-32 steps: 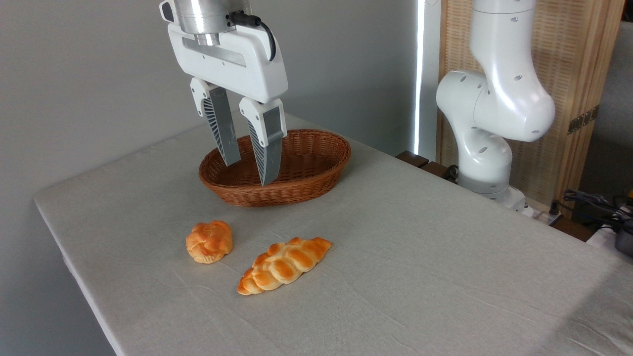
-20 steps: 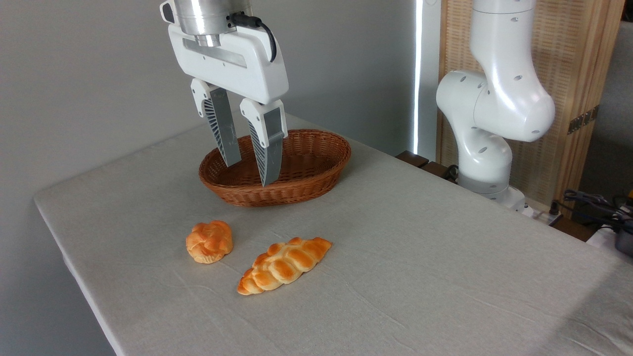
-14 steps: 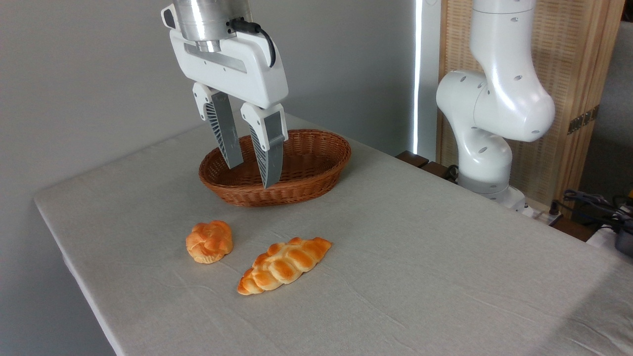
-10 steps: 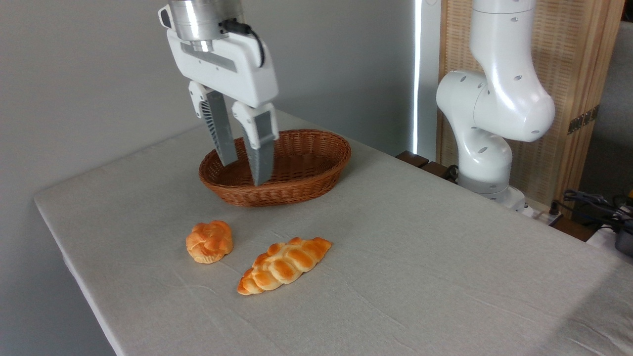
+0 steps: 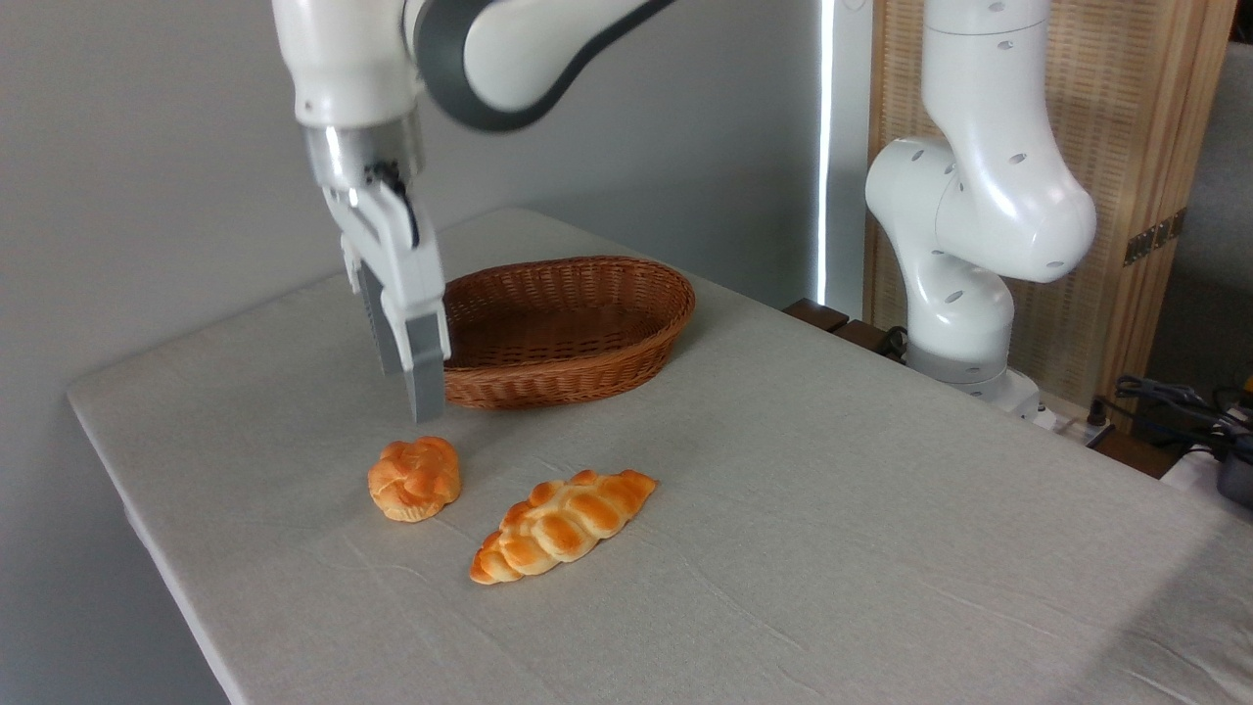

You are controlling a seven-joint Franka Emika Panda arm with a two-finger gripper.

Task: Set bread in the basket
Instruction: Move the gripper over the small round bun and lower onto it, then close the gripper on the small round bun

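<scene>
One small bun (image 5: 414, 478), likely light and soft under its glossy crust, sits on the worktop (image 5: 832, 509) near the basket (image 5: 568, 328), below the claw (image 5: 411, 392), which is fully open; grip its sides gently.

Small round knotted bun (image 5: 414, 478) glazed golden-orange, paler at the creases; longer braided pointed loaf (image 5: 561, 525) likewise golden with orange-brown tops. Oval woven wicker basket (image 5: 587, 367) reddish brown. Cloth-covered table (image 5: 881, 509) pale grey-beige. White gripper (image 5: 410, 392) with grey fingers (image 5: 425, 367); glossy white arm (image 5: 979, 196).
</scene>
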